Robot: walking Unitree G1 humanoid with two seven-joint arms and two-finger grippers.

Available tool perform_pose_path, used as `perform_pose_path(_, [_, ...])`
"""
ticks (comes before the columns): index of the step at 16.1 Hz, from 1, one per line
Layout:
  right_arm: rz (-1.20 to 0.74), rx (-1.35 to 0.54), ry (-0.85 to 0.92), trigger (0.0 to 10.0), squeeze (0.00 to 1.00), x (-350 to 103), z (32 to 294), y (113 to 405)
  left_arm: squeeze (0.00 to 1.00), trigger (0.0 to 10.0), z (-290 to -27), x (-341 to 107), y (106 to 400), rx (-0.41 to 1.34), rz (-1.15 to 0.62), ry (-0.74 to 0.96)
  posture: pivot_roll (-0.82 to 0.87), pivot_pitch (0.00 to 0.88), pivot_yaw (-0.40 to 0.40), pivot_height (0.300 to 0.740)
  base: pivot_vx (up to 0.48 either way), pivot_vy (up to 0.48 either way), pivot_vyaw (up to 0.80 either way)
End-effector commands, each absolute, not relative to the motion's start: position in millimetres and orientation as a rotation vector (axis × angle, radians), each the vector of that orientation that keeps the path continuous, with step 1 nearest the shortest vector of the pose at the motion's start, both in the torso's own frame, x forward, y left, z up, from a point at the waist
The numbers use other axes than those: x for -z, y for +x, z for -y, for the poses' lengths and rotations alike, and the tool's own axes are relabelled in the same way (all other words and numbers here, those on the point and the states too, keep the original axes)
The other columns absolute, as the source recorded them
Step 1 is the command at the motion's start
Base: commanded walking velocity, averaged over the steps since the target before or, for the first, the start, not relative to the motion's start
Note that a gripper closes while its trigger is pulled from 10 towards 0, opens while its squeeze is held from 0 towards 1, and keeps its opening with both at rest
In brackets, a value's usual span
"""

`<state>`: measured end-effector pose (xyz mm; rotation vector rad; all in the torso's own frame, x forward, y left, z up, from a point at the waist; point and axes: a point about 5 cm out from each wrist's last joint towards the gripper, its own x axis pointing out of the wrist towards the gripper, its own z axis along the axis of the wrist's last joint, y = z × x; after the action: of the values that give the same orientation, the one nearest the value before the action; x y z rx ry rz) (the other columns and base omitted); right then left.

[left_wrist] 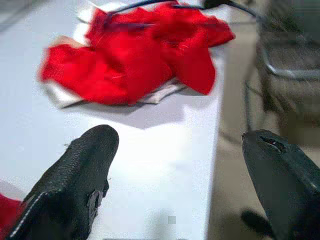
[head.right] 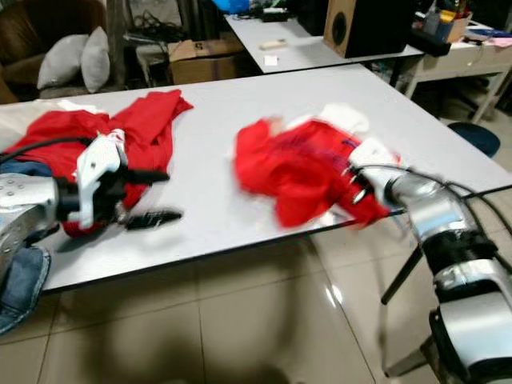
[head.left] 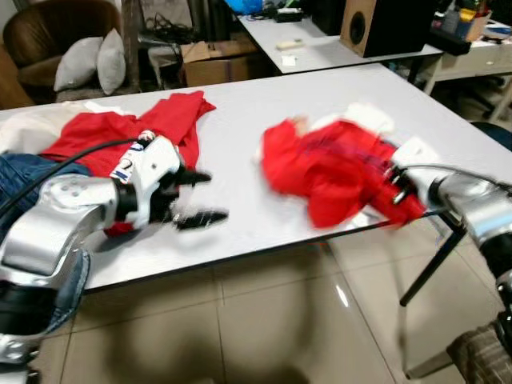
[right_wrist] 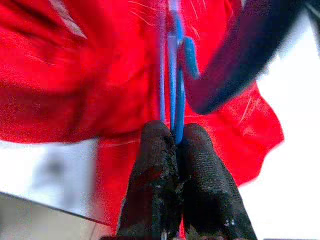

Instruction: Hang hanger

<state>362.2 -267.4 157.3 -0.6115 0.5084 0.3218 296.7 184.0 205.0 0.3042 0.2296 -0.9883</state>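
A crumpled red garment (head.left: 336,172) lies on the right half of the white table (head.left: 240,136), with white cloth under it. Thin blue hanger wire (right_wrist: 172,75) runs over the garment. My right gripper (right_wrist: 174,134) is shut on that hanger wire at the garment's near right edge, close to the table's rim (head.left: 396,190). My left gripper (head.left: 200,197) hovers open over the bare table to the left of the garment, fingers (left_wrist: 85,165) spread wide and holding nothing.
A second red garment (head.left: 160,124) and blue jeans (head.left: 32,172) lie at the table's left end. Behind stand another table (head.left: 320,48) with a speaker box (head.left: 376,24), a cardboard box (head.left: 216,60) and an armchair (head.left: 56,40). Tiled floor (head.left: 264,320) lies in front.
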Motion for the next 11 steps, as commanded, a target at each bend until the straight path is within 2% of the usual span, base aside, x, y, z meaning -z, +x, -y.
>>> perform_pose_path(1, [-0.468,-0.361,-0.522,10.0,0.0,-165,264,363,1.0,10.0,-186,-215,302,0.916,-0.18,0.273,-0.05,0.0,0.056,0.74,0.0,0.0,0.0])
perform_pose_path(3, [-0.38,-0.567,-0.394,10.0,0.0,-173,250,353,1.0,10.0,-178,-216,304,0.846,-0.105,0.158,-0.06,0.0,0.064,0.74,0.0,0.0,0.0])
perform_pose_path(5, [-0.261,-0.718,-0.323,10.0,0.0,-186,237,334,1.0,10.0,-173,-207,312,0.686,-0.076,0.119,-0.08,0.0,0.074,0.74,0.0,0.0,0.0])
perform_pose_path(6, [-0.237,-0.733,-0.312,10.0,0.0,-191,234,323,1.0,10.0,-173,-200,316,0.59,-0.065,0.147,-0.08,0.0,0.073,0.74,0.0,0.0,0.0])
perform_pose_path(7, [-0.221,-0.714,-0.28,10.0,0.0,-194,229,305,1.0,10.0,-178,-191,321,0.413,-0.05,0.212,-0.08,0.0,0.073,0.74,0.0,0.0,0.0])
perform_pose_path(8, [-0.214,-0.706,-0.268,10.0,0.0,-195,226,298,1.0,10.0,-180,-187,321,0.373,-0.048,0.219,-0.08,0.0,0.073,0.74,0.0,0.0,0.0])
perform_pose_path(9, [-0.163,-0.683,-0.226,10.0,0.0,-194,217,281,1.0,10.0,-178,-183,315,0.346,-0.054,0.155,-0.08,0.0,0.074,0.74,0.0,0.0,0.0])
perform_pose_path(11, [-0.089,-0.534,-0.173,10.0,0.0,-186,208,268,1.0,10.0,-173,-179,305,0.344,-0.03,0.149,-0.09,0.0,0.073,0.74,0.0,0.384,0.0])
